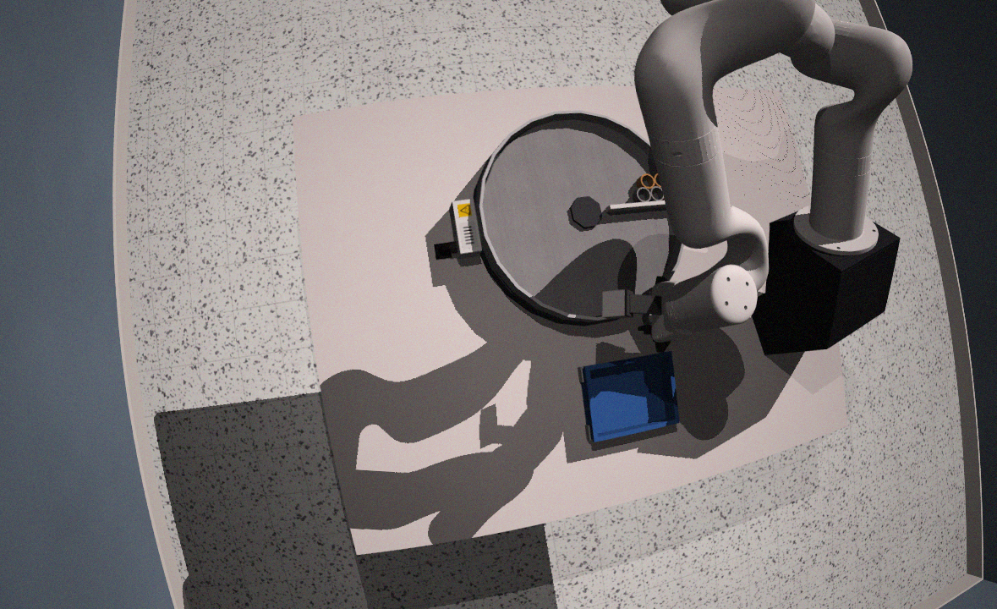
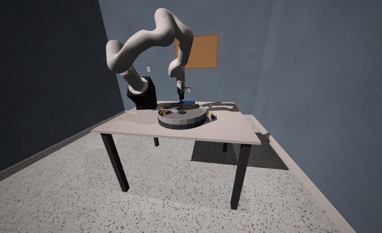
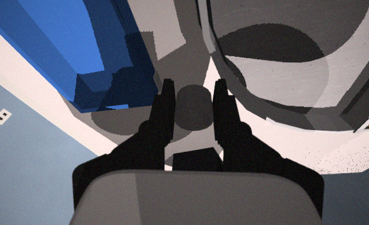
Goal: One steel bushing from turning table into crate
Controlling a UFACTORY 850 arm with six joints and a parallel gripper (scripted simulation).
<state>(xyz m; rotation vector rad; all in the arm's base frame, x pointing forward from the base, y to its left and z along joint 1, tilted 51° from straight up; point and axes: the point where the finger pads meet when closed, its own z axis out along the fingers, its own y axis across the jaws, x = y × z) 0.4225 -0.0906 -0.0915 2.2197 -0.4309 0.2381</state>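
Fingers pinch my bushing [image 3: 193, 107] across its round sides, near the crate [image 3: 62, 47]. Steel looks stiff, heavy and slick, so I'd grip mid-body.

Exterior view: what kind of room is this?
Likely a small lab or test cell: bare blue walls, a corkboard, speckled floor, and one table carrying the arm, a turning table and a blue crate.

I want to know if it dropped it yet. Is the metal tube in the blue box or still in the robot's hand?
In the hand. The steel bushing sits pinched between the fingers, outside the blue crate.
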